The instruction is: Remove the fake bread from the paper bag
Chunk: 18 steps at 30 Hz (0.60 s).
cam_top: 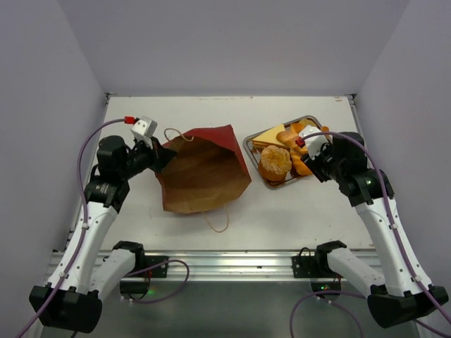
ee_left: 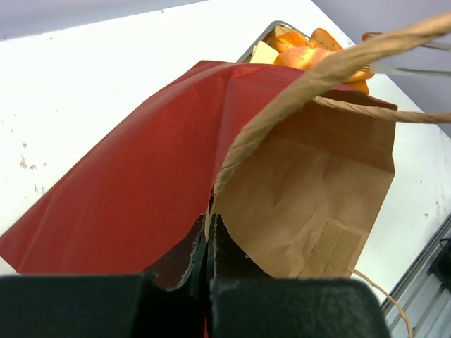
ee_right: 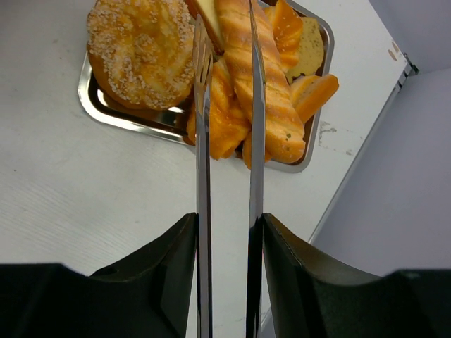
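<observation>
top external: left gripper [cam_top: 161, 155] pinches the paper bag [cam_top: 204, 176], risking a tear; right gripper [ee_right: 227, 224] holds tongs [ee_right: 203, 141] that could slip.

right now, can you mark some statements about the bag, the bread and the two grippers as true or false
1. The left gripper is shut on the edge of the paper bag. True.
2. The right gripper holds nothing. False: it is closed on metal tongs.
3. The fake bread lies piled on a steel tray. True.
4. The tray sits on the left arm's side of the bag. False: it is on the right arm's side.
5. The tips of the tongs are inside the bag. False: they are over the bread on the tray.
</observation>
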Tool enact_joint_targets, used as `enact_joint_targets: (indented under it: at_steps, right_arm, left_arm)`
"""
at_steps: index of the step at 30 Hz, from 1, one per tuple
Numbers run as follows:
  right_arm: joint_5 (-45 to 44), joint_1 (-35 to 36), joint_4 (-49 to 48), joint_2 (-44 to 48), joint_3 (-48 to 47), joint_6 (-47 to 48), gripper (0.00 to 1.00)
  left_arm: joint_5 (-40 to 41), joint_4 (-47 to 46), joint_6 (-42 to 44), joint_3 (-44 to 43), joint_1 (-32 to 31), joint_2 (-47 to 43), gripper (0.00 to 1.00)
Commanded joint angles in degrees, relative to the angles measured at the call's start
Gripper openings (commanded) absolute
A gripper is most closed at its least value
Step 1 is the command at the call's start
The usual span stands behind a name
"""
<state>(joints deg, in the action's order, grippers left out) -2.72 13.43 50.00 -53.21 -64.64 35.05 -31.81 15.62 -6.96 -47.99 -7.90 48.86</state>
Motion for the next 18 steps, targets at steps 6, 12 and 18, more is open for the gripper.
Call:
enact_joint_targets:
  at_steps: [6, 12, 18]
  right_arm:
    - [8.4, -0.2, -1.2, 0.7, -3.4, -5.8, 0.43]
    - [9.1, -0.2, -1.4, 1.2, -2.9, -6.4, 0.43]
    - [9.8, -0.2, -1.7, 1.4, -2.2, -7.1, 0.43]
  left_arm:
    - [9.6, 1.2, -28.9, -14.7, 1.3, 14.8, 0.00]
    - [0.2, -2.2, -46.3, -16.9, 7.9, 25.6, 0.00]
    - [-7.6, -9.9, -49.3, -18.4, 14.5, 37.0, 0.00]
